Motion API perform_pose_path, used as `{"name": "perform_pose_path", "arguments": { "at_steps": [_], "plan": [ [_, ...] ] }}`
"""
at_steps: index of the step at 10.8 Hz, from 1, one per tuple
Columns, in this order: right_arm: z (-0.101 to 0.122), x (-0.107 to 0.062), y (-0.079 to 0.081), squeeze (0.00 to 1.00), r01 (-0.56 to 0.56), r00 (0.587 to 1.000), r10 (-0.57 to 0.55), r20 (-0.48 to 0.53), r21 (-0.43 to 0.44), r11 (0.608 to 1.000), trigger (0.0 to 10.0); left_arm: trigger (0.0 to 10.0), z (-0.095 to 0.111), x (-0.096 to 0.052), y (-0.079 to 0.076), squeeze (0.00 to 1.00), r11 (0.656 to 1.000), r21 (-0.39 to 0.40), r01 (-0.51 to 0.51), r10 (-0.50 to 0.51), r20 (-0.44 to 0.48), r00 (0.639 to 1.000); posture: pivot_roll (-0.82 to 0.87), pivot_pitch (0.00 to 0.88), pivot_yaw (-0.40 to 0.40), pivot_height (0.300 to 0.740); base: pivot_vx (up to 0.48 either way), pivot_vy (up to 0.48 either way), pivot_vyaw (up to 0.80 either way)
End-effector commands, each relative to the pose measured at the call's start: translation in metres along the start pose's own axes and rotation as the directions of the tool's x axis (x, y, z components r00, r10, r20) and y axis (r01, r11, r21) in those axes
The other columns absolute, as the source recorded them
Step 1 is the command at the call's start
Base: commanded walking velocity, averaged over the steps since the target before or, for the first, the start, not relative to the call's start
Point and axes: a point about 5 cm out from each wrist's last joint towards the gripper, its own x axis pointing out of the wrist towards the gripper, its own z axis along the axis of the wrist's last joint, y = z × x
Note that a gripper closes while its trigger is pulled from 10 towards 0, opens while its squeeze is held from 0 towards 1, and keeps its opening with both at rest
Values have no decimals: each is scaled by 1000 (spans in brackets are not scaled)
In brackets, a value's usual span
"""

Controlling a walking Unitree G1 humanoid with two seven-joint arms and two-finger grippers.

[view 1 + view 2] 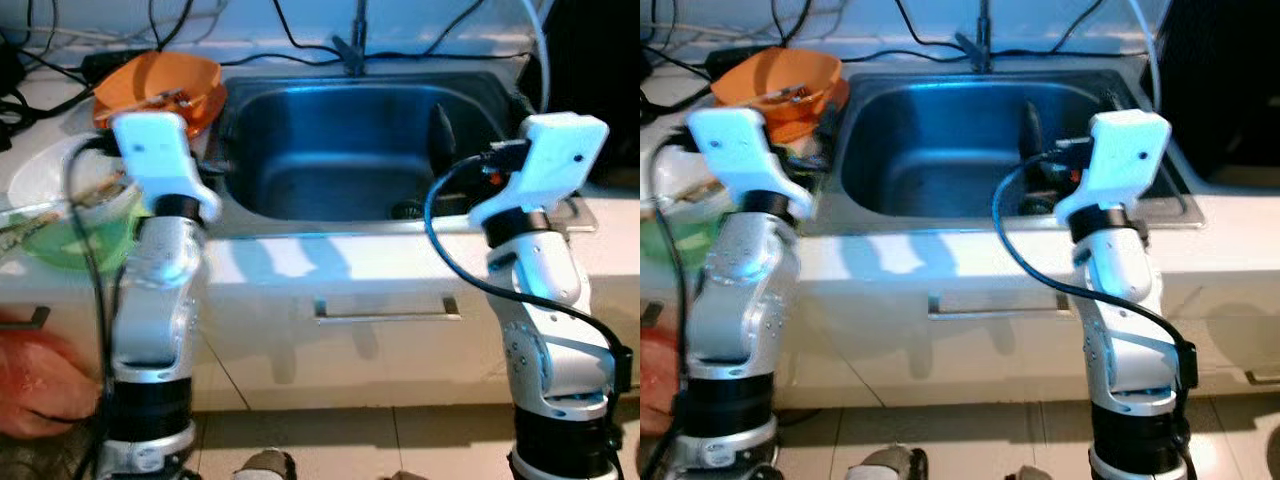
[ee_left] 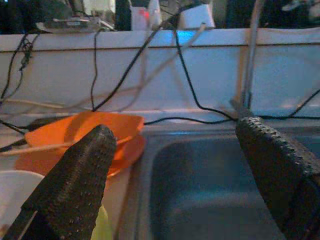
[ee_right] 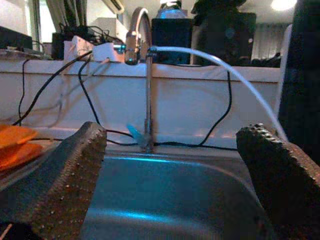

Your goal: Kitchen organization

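Orange bowls (image 1: 160, 85) sit far-left of the sink (image 1: 350, 150), nearest the left gripper (image 2: 175, 165); both grippers' fingers spread, empty.

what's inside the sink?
The sink basin looks mostly bare; a dark drain fitting sits near its front right. The right gripper hangs over that side, open, and hides part of the bottom. Left gripper, also open, is at the sink's left edge.

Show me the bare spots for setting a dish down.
The sink basin is mostly bare, apart from a dark object near its drain. The counter left of it is crowded: orange bowls, a white plate, a green dish and cables.
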Motion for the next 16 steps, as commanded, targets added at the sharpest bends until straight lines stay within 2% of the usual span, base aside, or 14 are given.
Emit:
{"name": "perform_pose_path", "arguments": {
  "at_steps": [1, 3, 6, 7, 11, 14, 16],
  "plan": [
    [1, -3, 2, 0, -5, 1000, 5, -1, 10, 1000, 10000, 10000, -8, -4, 3, 0, 1000, 24, -10, 10, -32, 999, 35, 96, 15, 740, 0, 0, 0],
    [-6, -8, 5, 0, -7, 999, 8, -31, 28, 1000, 10000, 10000, -21, -16, 7, 0, 999, 52, -16, 21, -87, 996, 50, 115, 7, 740, 0, 0, 0],
    [-16, -22, 10, 0, -17, 994, 23, -103, 52, 998, 10000, 10000, -26, -35, 10, 0, 997, 71, -11, 20, -136, 990, 67, 197, -11, 740, 0, 0, 0],
    [-17, -24, 11, 0, -16, 993, 23, -116, 59, 998, 10000, 10000, -23, -38, 9, 0, 998, 69, -9, 18, -134, 991, 73, 218, -11, 740, 0, 0, 0],
    [-10, -14, 9, 0, -21, 996, 26, -90, 56, 998, 10000, 10000, 11, -24, 3, 0, 995, 93, 24, -24, -2, 1000, 78, 232, -8, 740, 0, 0, 0],
    [-10, -15, 8, 0, -10, 996, 15, -91, 56, 998, 10000, 10000, 6, -27, 0, 0, 997, 77, 28, -27, -18, 999, 61, 222, -17, 740, 84, 0, 0],
    [-6, -9, 10, 0, -40, 997, 43, -72, 37, 999, 10000, 10000, 5, -23, -1, 0, 998, 67, 19, -18, -15, 1000, 52, 202, -21, 740, 311, 0, 0]
  ]
}}
